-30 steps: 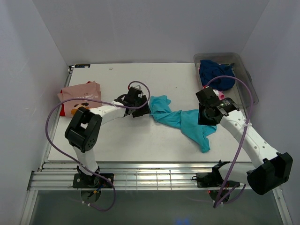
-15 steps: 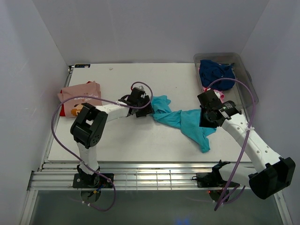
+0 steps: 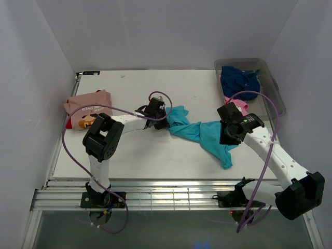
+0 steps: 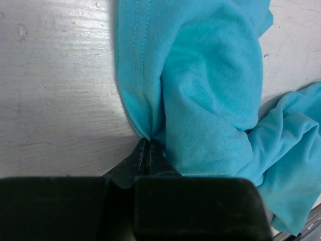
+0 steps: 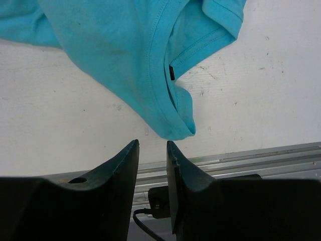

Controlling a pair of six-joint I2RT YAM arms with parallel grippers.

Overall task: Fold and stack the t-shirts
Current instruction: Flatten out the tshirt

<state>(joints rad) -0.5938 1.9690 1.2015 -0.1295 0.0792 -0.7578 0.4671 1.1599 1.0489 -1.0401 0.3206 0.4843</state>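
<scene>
Item: turquoise t-shirt (image 3: pixel 199 132), soft, light, bunched. My left pincer (image 4: pixel 147 145) is clamped on its edge fold; right pincer (image 5: pixel 153 150) part-open, empty. I'd take the collar.

**A:** How is the light in the overhead view?
**B:** Bright and even, coming from above. The arms throw only soft, pale shadows on the white table (image 3: pixel 129 155).
**A:** And the wrist views?
**B:** The turquoise shirt (image 4: pixel 210 85) is sharp, with its weave and stitching clear. The right gripper (image 5: pixel 152 143), close to the lens, is a dark mass with little detail. A soft shadow lies under the shirt's edge.
</scene>
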